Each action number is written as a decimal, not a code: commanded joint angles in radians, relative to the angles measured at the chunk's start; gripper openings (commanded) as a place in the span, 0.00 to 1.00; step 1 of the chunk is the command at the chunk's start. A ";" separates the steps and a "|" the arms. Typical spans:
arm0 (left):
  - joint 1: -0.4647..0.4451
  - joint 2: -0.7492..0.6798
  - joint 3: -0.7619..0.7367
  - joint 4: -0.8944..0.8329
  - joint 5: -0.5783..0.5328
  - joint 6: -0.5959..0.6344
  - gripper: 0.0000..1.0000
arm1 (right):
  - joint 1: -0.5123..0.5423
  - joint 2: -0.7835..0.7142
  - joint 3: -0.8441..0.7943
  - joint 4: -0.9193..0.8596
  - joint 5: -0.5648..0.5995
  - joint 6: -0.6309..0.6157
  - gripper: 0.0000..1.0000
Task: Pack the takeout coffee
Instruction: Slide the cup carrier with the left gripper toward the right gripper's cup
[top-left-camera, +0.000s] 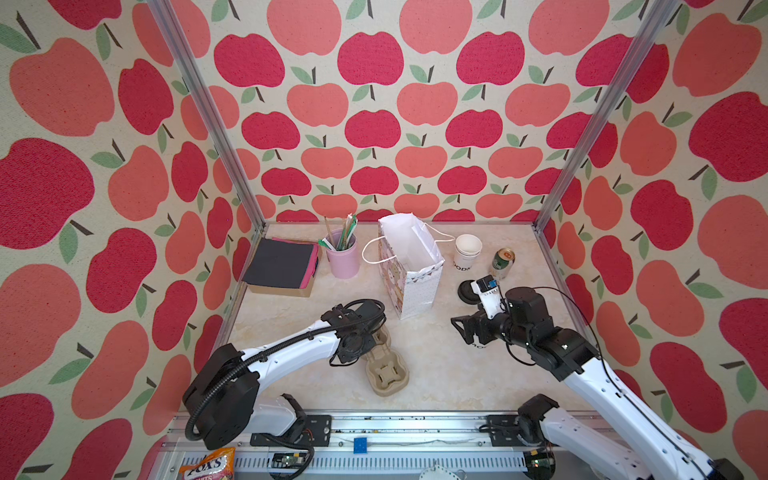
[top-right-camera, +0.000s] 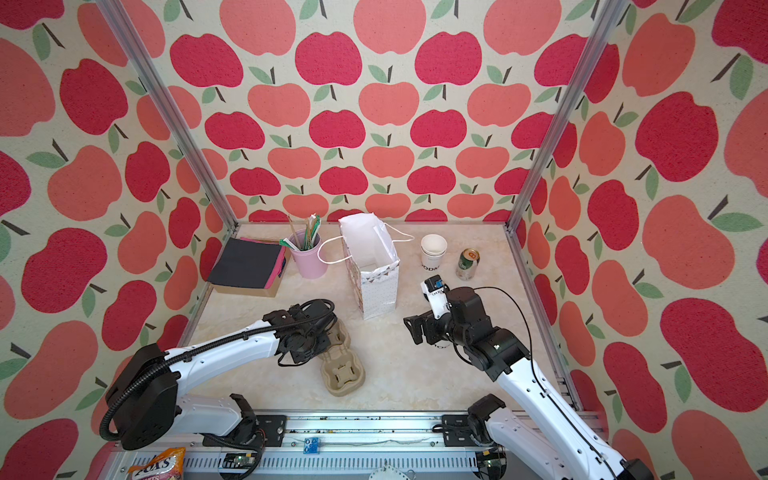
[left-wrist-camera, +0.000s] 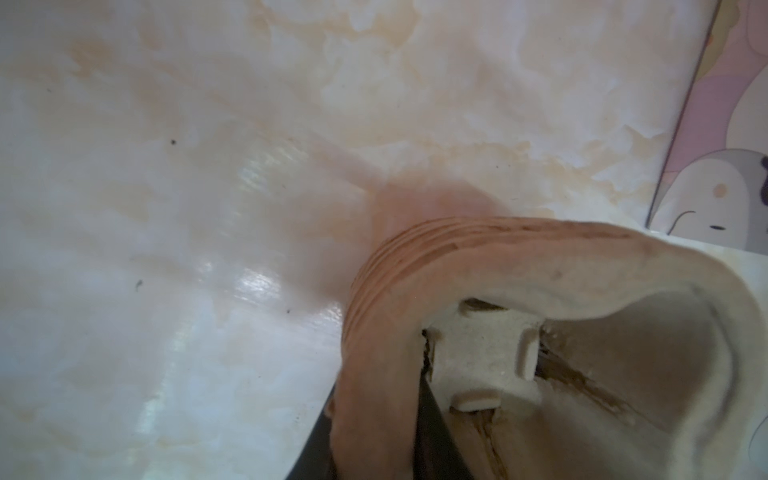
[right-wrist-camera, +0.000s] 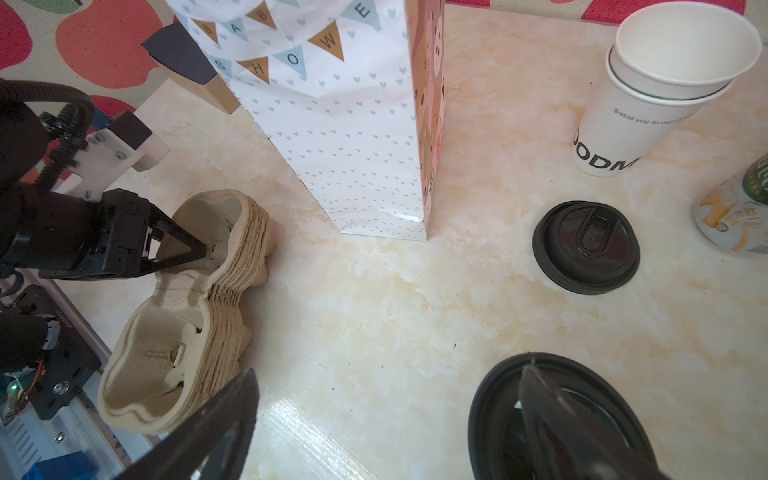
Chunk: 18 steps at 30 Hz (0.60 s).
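though lidded and ready, not yet bagged

judging from the layout, looks like the carrier-fetching step. finds the left gripper (right-wrist-camera: 203, 251) nipped narrow on the upper rim of the pulp carrier stack (right-wrist-camera: 166, 374), one finger inside a cup well and one outside; cannot tell the number of layers pinched. leaves the right gripper (right-wrist-camera: 388, 370) spread wide and holding nothing, one finger over the black lid of the takeout coffee (right-wrist-camera: 494, 415); cannot tell whether touching. puts that coffee standing on the table (right-wrist-camera: 374, 311) beneath the right gripper, apart from the gift bag (right-wrist-camera: 345, 124), with a loose lid (right-wrist-camera: 586, 247) and the nested white cups (right-wrist-camera: 665, 83) farther off. next, probably: peel off a single carrier without dragging those beneath, set down flat, then shift the wide jaws to straddle the cup below its lid before closing.
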 joint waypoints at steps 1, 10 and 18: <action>-0.061 0.071 0.058 0.020 0.005 -0.123 0.08 | -0.006 -0.036 0.014 -0.032 0.054 -0.023 0.99; -0.184 0.265 0.255 0.039 -0.003 -0.180 0.07 | -0.007 -0.115 0.059 -0.102 0.123 -0.018 0.99; -0.207 0.397 0.376 0.054 0.011 -0.166 0.07 | -0.007 -0.162 0.061 -0.124 0.161 -0.022 0.99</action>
